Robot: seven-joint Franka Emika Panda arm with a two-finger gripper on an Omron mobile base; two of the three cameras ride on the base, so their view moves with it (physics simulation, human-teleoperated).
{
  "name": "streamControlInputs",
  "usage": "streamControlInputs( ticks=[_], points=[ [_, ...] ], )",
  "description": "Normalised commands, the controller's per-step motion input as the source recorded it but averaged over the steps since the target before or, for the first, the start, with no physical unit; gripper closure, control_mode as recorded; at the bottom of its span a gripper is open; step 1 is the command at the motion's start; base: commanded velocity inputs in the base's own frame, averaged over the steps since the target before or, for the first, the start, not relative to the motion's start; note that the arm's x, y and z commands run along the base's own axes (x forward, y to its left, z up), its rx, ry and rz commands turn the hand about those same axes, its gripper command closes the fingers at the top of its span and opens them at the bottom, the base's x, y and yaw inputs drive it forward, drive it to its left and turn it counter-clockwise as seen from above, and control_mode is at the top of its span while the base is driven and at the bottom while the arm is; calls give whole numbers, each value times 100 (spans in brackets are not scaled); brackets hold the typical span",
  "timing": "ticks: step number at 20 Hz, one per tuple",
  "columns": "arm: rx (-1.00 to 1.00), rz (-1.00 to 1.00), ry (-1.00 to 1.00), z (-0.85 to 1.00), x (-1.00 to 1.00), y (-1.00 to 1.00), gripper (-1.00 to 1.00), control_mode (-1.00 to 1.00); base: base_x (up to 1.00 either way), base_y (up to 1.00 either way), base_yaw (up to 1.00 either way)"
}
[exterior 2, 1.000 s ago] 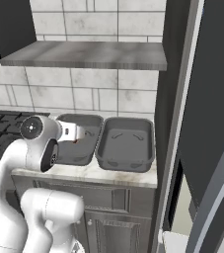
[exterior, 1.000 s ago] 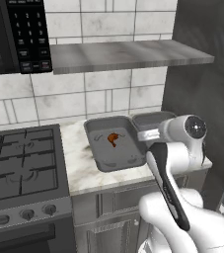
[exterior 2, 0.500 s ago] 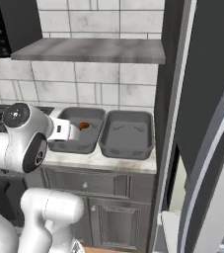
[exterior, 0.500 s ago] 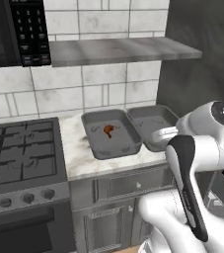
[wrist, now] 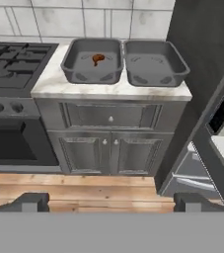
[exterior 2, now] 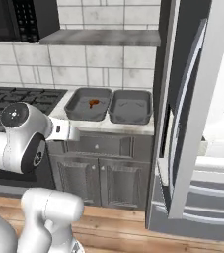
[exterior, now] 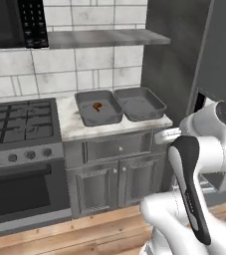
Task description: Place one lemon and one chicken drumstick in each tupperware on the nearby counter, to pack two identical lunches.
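The hand view alone shows the gripper (wrist: 111, 201) at its bottom, jaws spread wide and empty; upper centre, chicken drumstick (wrist: 98, 59) in left tupperware (wrist: 70, 62)

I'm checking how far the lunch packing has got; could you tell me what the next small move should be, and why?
Probably turn toward the open fridge to fetch another item: the left tupperware holds one chicken drumstick, the right tupperware looks empty, and the gripper is open, carrying nothing.
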Motion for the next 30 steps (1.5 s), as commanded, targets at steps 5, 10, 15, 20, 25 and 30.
streamControlInputs(
  ticks=[5,10,15,20,25,30],
  points=[
    [0,0,0,0,0,0,-100,100,-91,-51,-5],
    [0,0,0,0,0,0,-100,100,-18,-93,-1],
    [0,0,0,0,0,0,-100,100,17,-100,0],
    [0,0,0,0,0,0,-100,100,21,-98,0],
    [0,0,0,0,0,0,-100,100,24,-76,0],
    [0,0,0,0,0,0,-100,100,26,-48,0]
  ],
)
